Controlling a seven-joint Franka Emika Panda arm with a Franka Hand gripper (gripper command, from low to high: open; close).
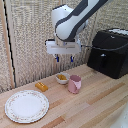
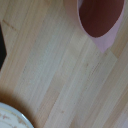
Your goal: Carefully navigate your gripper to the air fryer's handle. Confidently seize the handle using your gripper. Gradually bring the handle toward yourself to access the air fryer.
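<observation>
The black air fryer (image 1: 108,51) stands on the wooden table at the exterior view's right. Its short black handle (image 1: 101,55) juts from the front drawer toward the table's middle. My white gripper (image 1: 63,58) hangs in the air above the small bowl and pink cup, well to the left of the fryer and apart from the handle. Its two blue-tipped fingers (image 1: 57,58) point down, spread apart, with nothing between them. The wrist view shows only the table, the pink cup (image 2: 100,20), a plate's rim and a dark shape at the left edge.
A pink cup (image 1: 74,84) stands mid-table beside a small white bowl (image 1: 62,77) with yellow food. A yellow block (image 1: 41,86) lies left of them. A large patterned plate (image 1: 27,105) sits at the front left; its rim (image 2: 12,115) shows in the wrist view. A woven screen backs the table.
</observation>
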